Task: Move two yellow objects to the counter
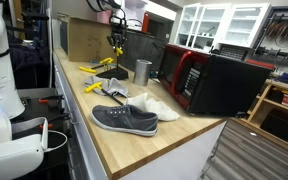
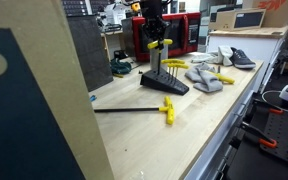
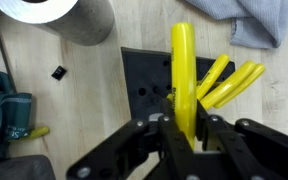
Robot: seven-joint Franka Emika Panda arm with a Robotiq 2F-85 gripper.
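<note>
- In an exterior view: black rack on the worktop, steel cup beside it, contents unseen.
- In an exterior view: yellow tools lie flat on the worktop.
- Wrist view: pincer clamped on one yellow handle; three more yellow handles over the rack.

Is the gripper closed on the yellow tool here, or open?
Closed on it. In the wrist view the gripper has its fingers pressed against both sides of a yellow tool, with no gap showing.
</note>
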